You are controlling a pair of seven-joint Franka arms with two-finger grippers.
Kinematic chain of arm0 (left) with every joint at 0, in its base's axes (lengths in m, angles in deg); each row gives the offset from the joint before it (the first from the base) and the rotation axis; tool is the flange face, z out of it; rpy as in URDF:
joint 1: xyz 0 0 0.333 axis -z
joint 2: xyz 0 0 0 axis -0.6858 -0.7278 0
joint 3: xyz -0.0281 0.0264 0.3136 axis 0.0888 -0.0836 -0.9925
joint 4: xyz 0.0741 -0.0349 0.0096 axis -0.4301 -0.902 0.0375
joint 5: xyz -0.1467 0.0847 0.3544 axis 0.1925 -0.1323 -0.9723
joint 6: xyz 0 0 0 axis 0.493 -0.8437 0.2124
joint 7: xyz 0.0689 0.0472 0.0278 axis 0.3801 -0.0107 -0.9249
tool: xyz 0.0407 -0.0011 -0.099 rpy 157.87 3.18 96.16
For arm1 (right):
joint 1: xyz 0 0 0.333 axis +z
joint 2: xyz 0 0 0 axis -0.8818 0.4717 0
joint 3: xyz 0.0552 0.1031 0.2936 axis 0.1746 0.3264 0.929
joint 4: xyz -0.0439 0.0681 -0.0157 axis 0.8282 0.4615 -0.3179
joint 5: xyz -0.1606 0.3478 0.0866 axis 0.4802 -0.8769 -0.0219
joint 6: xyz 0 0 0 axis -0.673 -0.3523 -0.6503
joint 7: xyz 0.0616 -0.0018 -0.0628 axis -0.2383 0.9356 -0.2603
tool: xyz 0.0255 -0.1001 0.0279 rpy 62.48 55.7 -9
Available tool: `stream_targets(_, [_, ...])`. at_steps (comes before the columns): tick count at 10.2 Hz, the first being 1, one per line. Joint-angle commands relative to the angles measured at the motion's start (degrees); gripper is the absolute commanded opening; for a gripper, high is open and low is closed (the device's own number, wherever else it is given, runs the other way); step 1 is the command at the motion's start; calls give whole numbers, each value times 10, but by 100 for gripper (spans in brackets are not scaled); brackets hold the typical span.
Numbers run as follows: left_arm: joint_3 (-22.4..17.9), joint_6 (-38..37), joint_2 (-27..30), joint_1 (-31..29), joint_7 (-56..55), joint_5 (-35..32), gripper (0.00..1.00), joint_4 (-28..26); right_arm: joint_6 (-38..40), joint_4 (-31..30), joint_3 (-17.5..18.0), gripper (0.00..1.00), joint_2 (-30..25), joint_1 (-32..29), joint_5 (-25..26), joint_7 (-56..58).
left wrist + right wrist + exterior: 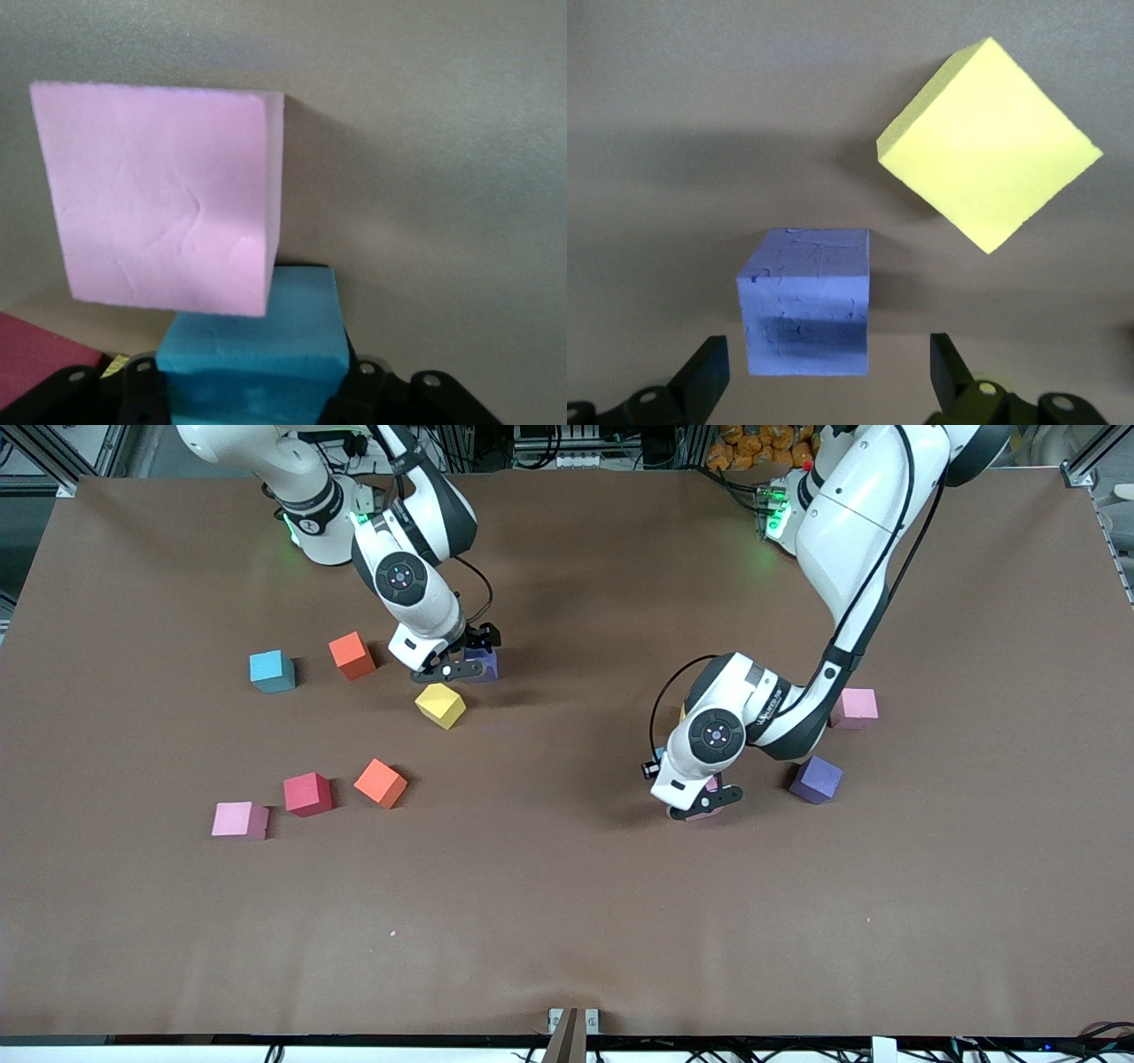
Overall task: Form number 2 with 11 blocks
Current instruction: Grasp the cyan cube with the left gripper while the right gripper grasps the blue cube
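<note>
My left gripper (700,802) is down at the table with its jaws shut on a blue block (257,336). The black fingers (359,390) press that block's two sides. A pink block (164,195) lies against it, and a red block (35,359) shows at the edge. My right gripper (456,664) is open and hovering above a purple block (806,301), its fingers (704,372) not yet around it. A yellow block (992,146) lies tilted just beside the purple one, nearer to the front camera (440,705).
Toward the right arm's end lie a teal-blue cube (272,670), a red-orange one (352,654), an orange one (381,783), a red one (307,794) and a pink one (239,819). By the left arm lie a pink cube (855,708) and a purple cube (816,779).
</note>
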Motion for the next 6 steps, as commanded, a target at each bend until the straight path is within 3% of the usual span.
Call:
stream_targets(1, [11, -55, 63, 1, -1, 8, 10, -5, -33, -12, 0, 100, 8, 3, -14, -4])
stream_targets(3, [41, -101, 126, -5, 2, 8, 6, -19, -50, -12, 0, 100, 19, 4, -15, -4])
stream_targets(6, [94, -93, 247, -8, 1, 10, 11, -141, -67, -11, 0, 100, 37, 16, -33, -4])
